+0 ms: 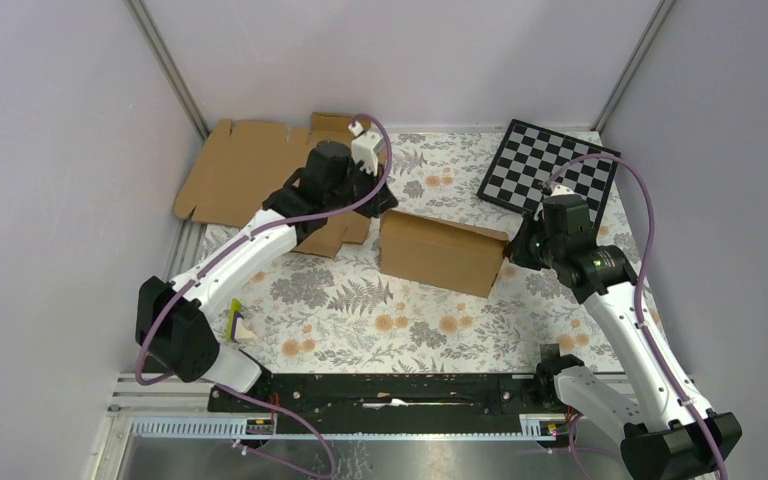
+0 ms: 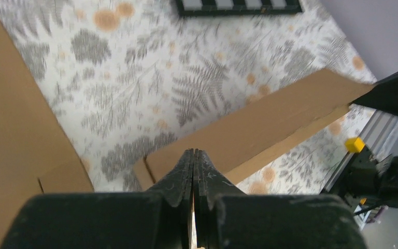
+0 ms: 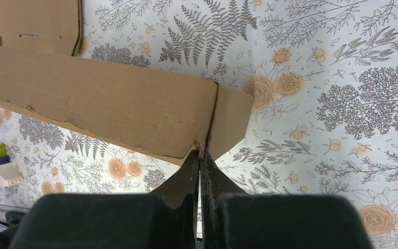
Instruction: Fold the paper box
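The paper box [image 1: 438, 255] is brown cardboard in the middle of the table, with one long wall standing up. My left gripper [image 1: 384, 205] is shut at the wall's left end. In the left wrist view its tips [image 2: 193, 152] lie against the wall [image 2: 269, 119], and no cardboard shows between them. My right gripper [image 1: 509, 250] is at the wall's right end. In the right wrist view its tips [image 3: 200, 154] are shut on the lower corner fold of the wall [image 3: 109, 104], beside a short end flap [image 3: 230, 122].
A flat brown cardboard sheet [image 1: 235, 170] lies at the back left, partly under my left arm. A black-and-white checkerboard [image 1: 550, 170] lies at the back right. A small green and white block [image 1: 238, 326] sits near the left arm's base. Grey walls enclose the floral table.
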Robot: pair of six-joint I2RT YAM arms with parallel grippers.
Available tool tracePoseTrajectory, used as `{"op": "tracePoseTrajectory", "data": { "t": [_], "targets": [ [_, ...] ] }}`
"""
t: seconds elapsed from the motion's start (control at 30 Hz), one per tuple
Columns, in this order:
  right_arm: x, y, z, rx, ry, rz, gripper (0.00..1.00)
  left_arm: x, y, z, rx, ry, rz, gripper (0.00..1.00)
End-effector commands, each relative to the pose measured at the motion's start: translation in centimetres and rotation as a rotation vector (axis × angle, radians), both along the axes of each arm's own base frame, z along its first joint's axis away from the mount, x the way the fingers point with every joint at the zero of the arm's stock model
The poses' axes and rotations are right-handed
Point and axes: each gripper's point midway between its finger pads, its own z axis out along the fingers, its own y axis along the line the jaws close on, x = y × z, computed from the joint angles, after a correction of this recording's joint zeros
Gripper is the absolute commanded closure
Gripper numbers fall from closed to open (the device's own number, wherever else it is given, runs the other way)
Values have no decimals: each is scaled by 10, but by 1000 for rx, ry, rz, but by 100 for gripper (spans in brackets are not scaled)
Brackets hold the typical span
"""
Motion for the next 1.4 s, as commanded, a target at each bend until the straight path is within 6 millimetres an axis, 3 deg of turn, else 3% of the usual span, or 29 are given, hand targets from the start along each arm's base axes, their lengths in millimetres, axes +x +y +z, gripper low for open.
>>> {"op": "tracePoseTrajectory", "data": {
  "t": [0.0, 0.17, 0.23, 0.43, 0.5, 0.6, 0.67, 0.73, 0.8, 0.83, 0.9, 0.93, 1.07, 1.2, 1.3, 1.37],
  "targets": [
    [-19, -4, -22, -31, 110, 15, 95, -9, 11, -22, -41, 29, 55, 100],
    [-18, -3, -24, -29, 112, 19, 92, -31, 13, -83, -120, 138, 74, 100],
    [-18, -2, -23, -30, 109, 31, 80, -31, 17, -95, -119, 142, 100, 100],
    [-20, 1, 3, -32, 83, 85, 16, -28, 23, -96, -80, 129, 115, 100],
    [-15, 1, 19, -24, 41, 77, 8, -28, 22, -93, -74, 120, 111, 100],
    [-10, 10, 54, 36, -35, 87, 7, -26, 21, -89, -64, 113, 97, 100],
    [-4, 13, 78, 65, -89, 79, 8, -28, 21, -89, -56, 119, 90, 100],
    [3, 15, 97, 90, -145, 62, 16, -30, 21, -89, -55, 124, 86, 100],
    [12, 19, 106, 122, -184, 48, 44, -30, 21, -89, -55, 126, 82, 100],
    [17, 21, 105, 137, -188, 42, 62, -31, 20, -89, -56, 128, 80, 100],
    [25, 26, 95, 157, -175, 40, 92, -33, 20, -90, -56, 135, 75, 100],
    [27, 28, 81, 156, -146, 37, 100, -33, 21, -91, -57, 136, 77, 100],
    [25, 26, 25, 121, -32, 24, 100, -37, 20, -94, -61, 151, 74, 100],
    [12, 10, -24, 45, 53, -22, 100, -40, 19, -103, -63, 172, 74, 100],
    [6, 7, -39, 30, 78, -30, 100, -45, 19, -110, -59, 195, 74, 100],
    [7, 10, -30, 45, 67, -16, 100, -47, 18, -110, -55, 207, 68, 100]
  ]
}}
